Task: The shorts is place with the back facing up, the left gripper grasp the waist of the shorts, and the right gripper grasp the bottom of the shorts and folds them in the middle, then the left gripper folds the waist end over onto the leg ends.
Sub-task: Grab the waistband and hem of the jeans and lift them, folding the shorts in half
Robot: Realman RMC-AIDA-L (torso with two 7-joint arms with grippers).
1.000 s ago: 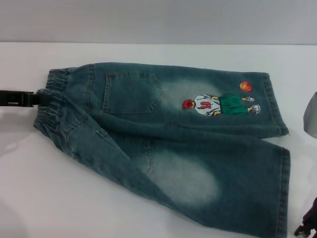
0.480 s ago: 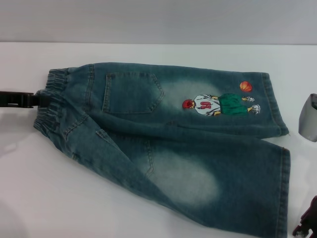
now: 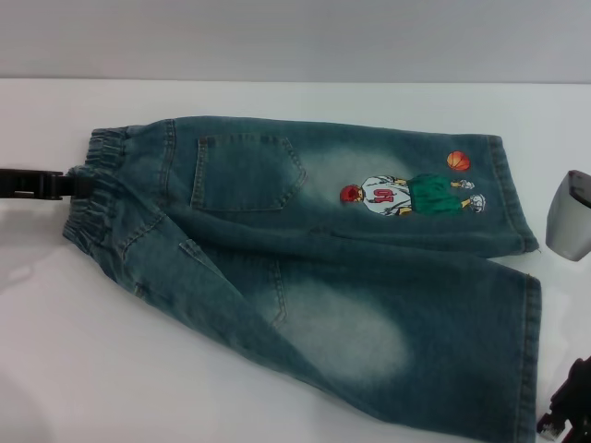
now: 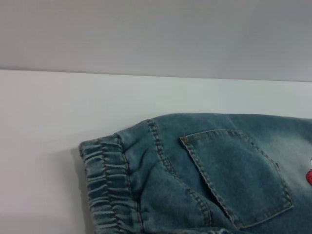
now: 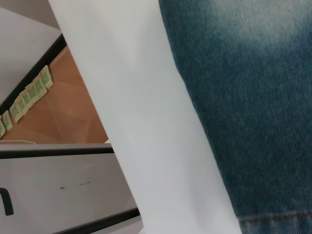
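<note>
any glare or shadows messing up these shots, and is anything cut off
Head view: soft, even light, only a faint shadow under the left gripper at the shorts; the right gripper is cropped at the corner. Left wrist view: waistband clear, no glare.

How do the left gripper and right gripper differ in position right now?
The left gripper sits at the shorts' puckered waist end, touching the band. The right gripper is off the cloth, beside the near leg's hem, low at the frame corner. The left one is slim and black, the right one bulkier, grey and black.
</note>
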